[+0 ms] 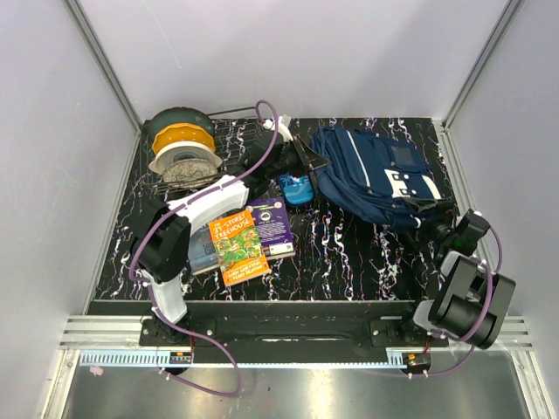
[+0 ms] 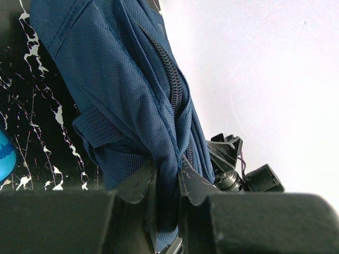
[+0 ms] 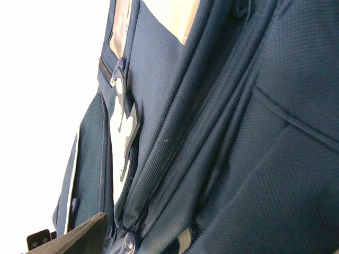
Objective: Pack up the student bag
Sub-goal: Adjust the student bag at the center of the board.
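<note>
Student bag [image 1: 376, 170] lies far right on the table [image 1: 349, 262], front pockets up. Left gripper [image 2: 167, 175] is at the bag's left edge, jaws narrow, pinching a fold of navy fabric beside the zipper. Right gripper [image 1: 434, 229] is at the bag's near-right edge, jaws wide. Only one finger [image 3: 79, 238] shows in the wrist view, with fabric right in front and nothing visibly clamped. Books [image 1: 243, 236] lie near left, and the blue pencil case [image 1: 298, 188] is just left of the bag.
</note>
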You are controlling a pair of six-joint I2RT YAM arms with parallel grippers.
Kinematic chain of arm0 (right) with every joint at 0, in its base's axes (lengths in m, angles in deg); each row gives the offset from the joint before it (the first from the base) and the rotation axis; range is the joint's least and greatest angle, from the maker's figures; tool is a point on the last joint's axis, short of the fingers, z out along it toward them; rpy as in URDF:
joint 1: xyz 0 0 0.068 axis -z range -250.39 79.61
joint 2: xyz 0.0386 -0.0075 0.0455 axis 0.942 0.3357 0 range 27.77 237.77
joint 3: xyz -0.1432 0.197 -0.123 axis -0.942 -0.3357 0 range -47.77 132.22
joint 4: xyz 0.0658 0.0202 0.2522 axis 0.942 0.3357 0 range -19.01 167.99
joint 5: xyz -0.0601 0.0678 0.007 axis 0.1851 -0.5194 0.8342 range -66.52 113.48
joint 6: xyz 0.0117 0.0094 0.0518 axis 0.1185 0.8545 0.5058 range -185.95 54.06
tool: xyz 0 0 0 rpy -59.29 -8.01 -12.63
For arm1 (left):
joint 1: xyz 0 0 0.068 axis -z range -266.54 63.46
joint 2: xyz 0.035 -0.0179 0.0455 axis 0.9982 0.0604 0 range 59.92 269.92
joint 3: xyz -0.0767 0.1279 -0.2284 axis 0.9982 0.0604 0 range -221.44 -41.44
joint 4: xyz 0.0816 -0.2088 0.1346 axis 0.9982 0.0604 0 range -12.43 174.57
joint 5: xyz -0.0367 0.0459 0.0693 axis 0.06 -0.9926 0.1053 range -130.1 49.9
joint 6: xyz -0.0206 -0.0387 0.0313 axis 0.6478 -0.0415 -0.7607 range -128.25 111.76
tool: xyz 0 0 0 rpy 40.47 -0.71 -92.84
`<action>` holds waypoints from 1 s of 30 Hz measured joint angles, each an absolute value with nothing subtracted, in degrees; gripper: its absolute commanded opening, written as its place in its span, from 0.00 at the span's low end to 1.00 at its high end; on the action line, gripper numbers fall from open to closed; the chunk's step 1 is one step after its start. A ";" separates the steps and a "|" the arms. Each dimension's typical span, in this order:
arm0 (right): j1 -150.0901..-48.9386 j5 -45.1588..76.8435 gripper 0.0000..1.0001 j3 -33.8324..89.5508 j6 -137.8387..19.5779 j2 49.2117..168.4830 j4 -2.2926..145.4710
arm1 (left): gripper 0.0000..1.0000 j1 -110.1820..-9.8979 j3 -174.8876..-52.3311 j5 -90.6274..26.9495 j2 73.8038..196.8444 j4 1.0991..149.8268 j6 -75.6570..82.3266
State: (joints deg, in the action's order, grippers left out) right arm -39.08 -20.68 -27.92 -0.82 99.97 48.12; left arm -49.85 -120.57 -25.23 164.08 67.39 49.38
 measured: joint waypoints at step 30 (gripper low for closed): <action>-45.55 -7.04 0.00 -25.27 8.14 86.86 53.85 | 0.87 -50.46 -129.77 -28.13 163.60 81.75 28.09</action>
State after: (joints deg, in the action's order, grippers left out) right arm -45.55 -7.04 -25.27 8.14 86.86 53.85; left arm -50.46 -129.77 -28.13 163.60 81.75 28.09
